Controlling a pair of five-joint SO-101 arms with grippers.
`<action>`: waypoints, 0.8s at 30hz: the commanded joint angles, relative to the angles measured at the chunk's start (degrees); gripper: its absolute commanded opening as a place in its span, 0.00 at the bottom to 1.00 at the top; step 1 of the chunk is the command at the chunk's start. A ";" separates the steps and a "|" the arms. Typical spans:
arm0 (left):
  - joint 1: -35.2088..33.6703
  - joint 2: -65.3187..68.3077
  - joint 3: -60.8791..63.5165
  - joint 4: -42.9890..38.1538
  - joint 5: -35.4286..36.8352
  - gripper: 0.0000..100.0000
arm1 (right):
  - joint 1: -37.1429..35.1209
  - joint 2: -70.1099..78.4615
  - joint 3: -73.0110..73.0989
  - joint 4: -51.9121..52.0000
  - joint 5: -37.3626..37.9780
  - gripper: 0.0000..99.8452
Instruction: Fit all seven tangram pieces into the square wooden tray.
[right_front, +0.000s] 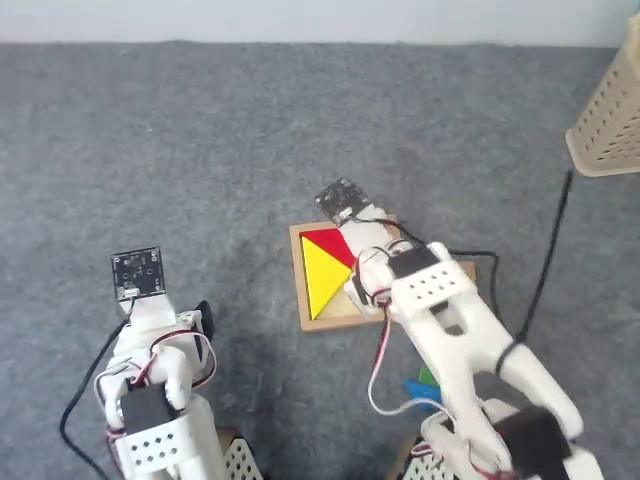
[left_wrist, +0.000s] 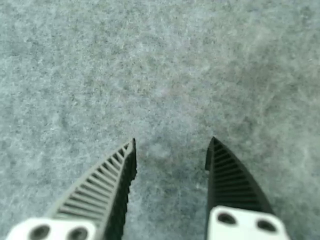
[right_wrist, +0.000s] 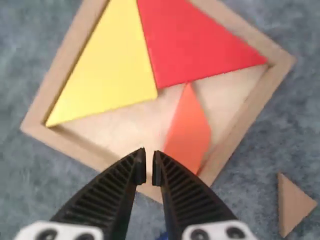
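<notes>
Right gripper (right_wrist: 149, 167): hovering pinched nearly closed, empty, over tray (right_wrist: 253, 107) rim. Left gripper (left_wrist: 170, 150): idling partly open, well apart from tray. Orange parallelogram (right_wrist: 187, 127): lying inside tray, touching red triangle (right_wrist: 192, 40). Judging it light, stiff, thin, slick; gripping across opposite edges.

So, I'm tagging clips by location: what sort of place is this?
Probably a robotics lab or hobby bench: a grey carpet-like mat serves as the work surface, the cabled left arm and right arm stand side by side, and a wooden tray holds tangram pieces.
</notes>
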 joint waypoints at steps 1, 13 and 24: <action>0.26 -0.79 -0.75 0.26 -0.26 0.22 | 3.12 -5.67 0.70 -5.14 -5.89 0.03; 0.26 -0.79 -0.75 0.26 -0.26 0.22 | 3.21 7.96 -9.41 -6.02 -5.98 0.23; 0.26 -0.79 -0.75 0.26 -0.26 0.22 | 1.80 18.86 -15.65 -5.93 1.49 0.23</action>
